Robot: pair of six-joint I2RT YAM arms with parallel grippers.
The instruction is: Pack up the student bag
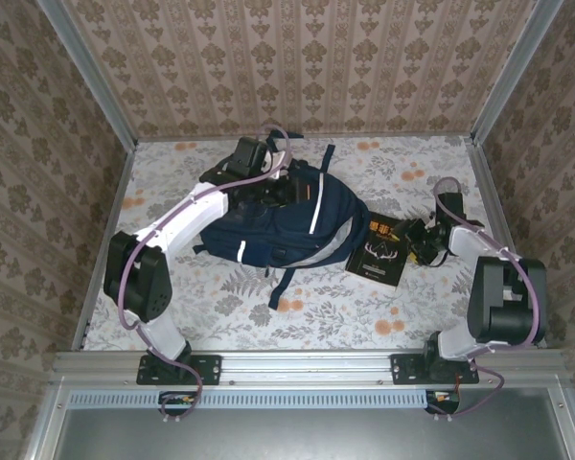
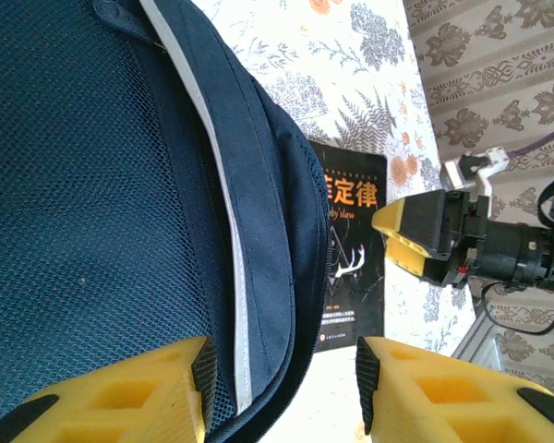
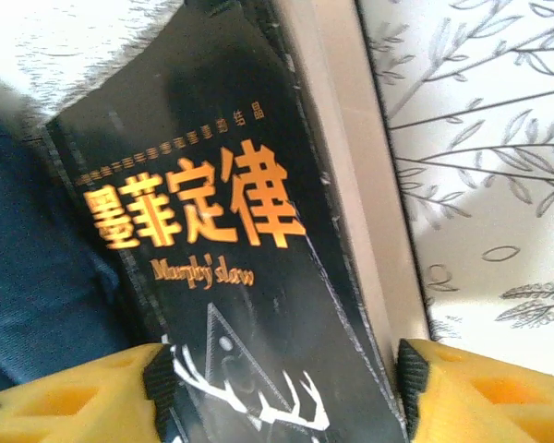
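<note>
The student bag (image 1: 278, 225) looks soft and floppy, best taken at its seamed rim, which the left hand (image 2: 282, 383) straddles wide. The right hand (image 3: 282, 388), also wide, frames the stiff book (image 3: 240, 277).

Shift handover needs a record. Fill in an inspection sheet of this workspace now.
Surface: floral cloth, flat, no spills seen.
Job's things: bag lying mid-table; black book flat beside the bag's right side.
Clutter: none seen.
Grippers: left gripper open, astride the bag's edge; right gripper open, fingers framing the book, contact unclear.
Cables: purple cables run along both arms; no snag seen.
Surroundings: patterned walls on three sides; metal frame at the near edge.
</note>
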